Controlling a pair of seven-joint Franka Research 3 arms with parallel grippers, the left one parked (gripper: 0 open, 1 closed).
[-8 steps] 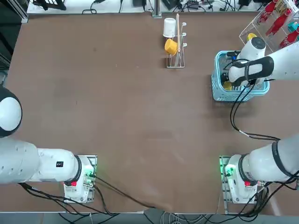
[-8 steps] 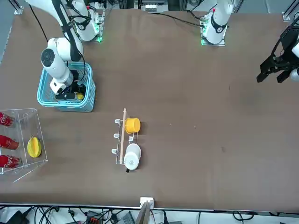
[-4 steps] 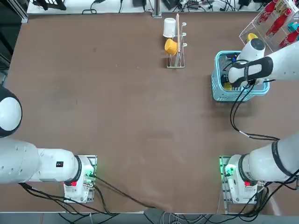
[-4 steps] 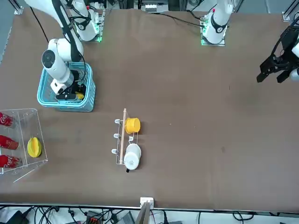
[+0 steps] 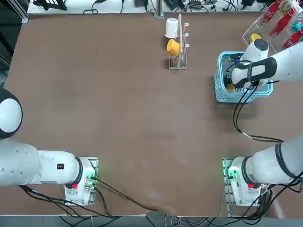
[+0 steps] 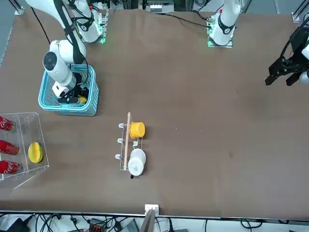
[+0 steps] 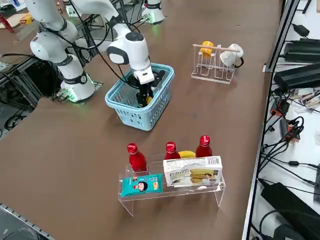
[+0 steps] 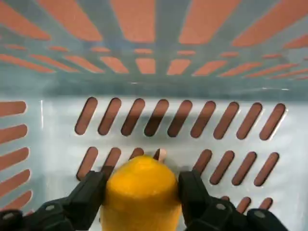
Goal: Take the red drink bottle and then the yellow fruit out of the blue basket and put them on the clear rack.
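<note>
The blue basket (image 5: 220,90) (image 7: 132,117) stands at the table's right side, near the clear rack (image 7: 170,192) (image 6: 24,118). My right gripper (image 8: 142,187) (image 7: 145,97) reaches down inside the basket. Its two black fingers (image 8: 91,195) press on both sides of the round yellow fruit (image 8: 139,192) (image 6: 83,100), close to the basket's slotted wall. The fruit sits low in the basket. Three red drink bottles (image 7: 171,150) stand upright on the rack; I cannot tell which one came from the basket.
On the rack there are also a larger yellow fruit (image 6: 35,152), a teal packet (image 7: 141,185) and a cracker box (image 7: 192,171). A metal peg stand (image 5: 179,56) holds a yellow cup (image 5: 173,47) and a white cup (image 5: 171,27) at the table's far middle.
My right wrist has shifted slightly over the basket. The basket, the rack and the peg stand have not moved.
</note>
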